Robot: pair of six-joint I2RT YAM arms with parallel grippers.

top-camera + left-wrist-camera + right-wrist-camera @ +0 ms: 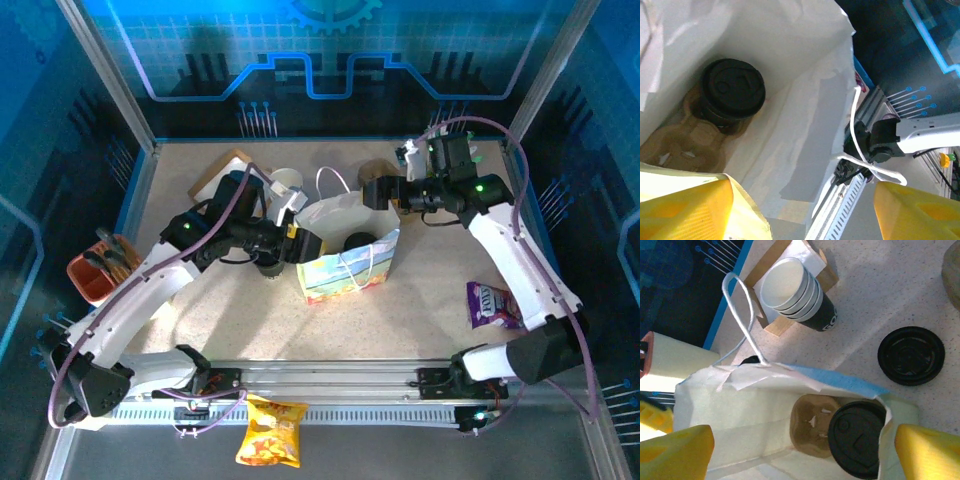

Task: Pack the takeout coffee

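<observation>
The left end effector (802, 207) stands partly open at the bag's (345, 262) left rim, gripping nothing. The coffee (732, 89) stands inside the bag in a cardboard carrier (675, 147). The right end effector (800, 452) hangs wide open over the bag, empty.

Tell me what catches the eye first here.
The paper bag stands open mid-table, with the left arm and right arm meeting at it. Inside, the black-lidded takeout coffee sits in a brown cardboard carrier. Beyond the bag is a stack of lidless cups.
</observation>
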